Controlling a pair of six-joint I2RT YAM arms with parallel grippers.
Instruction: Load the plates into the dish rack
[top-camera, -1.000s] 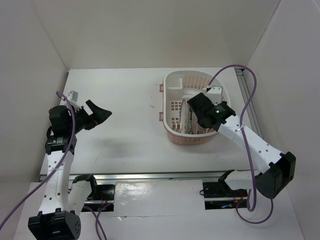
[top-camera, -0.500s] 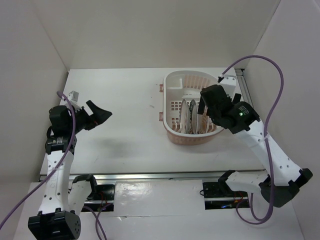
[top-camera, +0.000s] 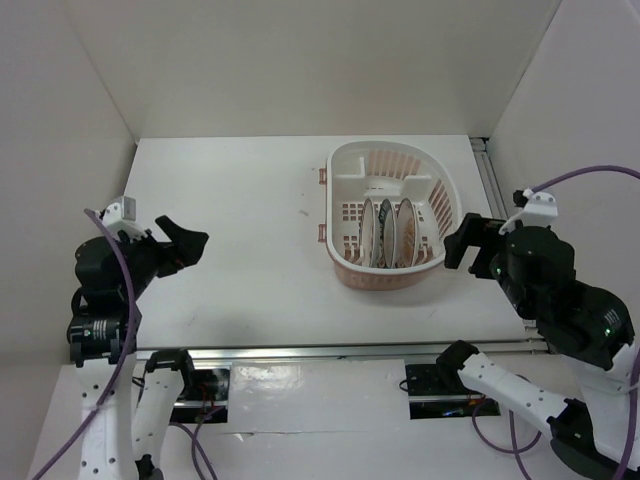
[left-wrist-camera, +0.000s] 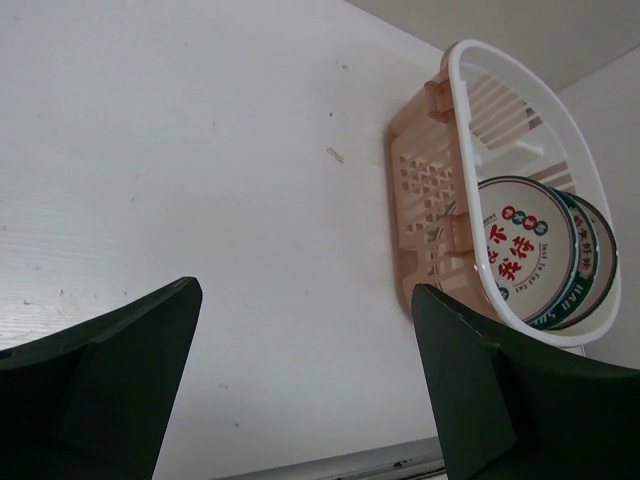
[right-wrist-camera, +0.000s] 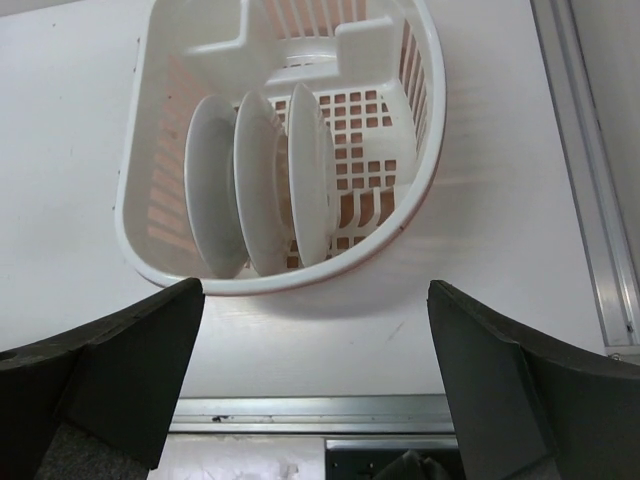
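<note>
The dish rack (top-camera: 388, 145) is a white oval basket with a peach base, standing right of the table's middle. Three plates stand on edge side by side inside it: left (top-camera: 370, 232), middle (top-camera: 388, 230), right (top-camera: 405, 228). The left wrist view shows the red-marked plate (left-wrist-camera: 522, 250) in front of a dark-rimmed one (left-wrist-camera: 592, 268). The right wrist view shows their white backs (right-wrist-camera: 260, 190) inside the rack (right-wrist-camera: 300, 280). My right gripper (top-camera: 465, 245) (right-wrist-camera: 315, 380) hangs open and empty just right of the rack. My left gripper (top-camera: 185, 245) (left-wrist-camera: 305, 385) is open and empty, far to the left.
Bare white table (top-camera: 240, 200) lies between the left gripper and the rack. White walls enclose the back and both sides. A metal rail (top-camera: 495, 190) runs along the right edge and another (top-camera: 330, 352) along the near edge.
My right gripper opened, left the rack and moved up and to the right. All three plates stay standing in the rack. The left arm shifted slightly toward the near left.
</note>
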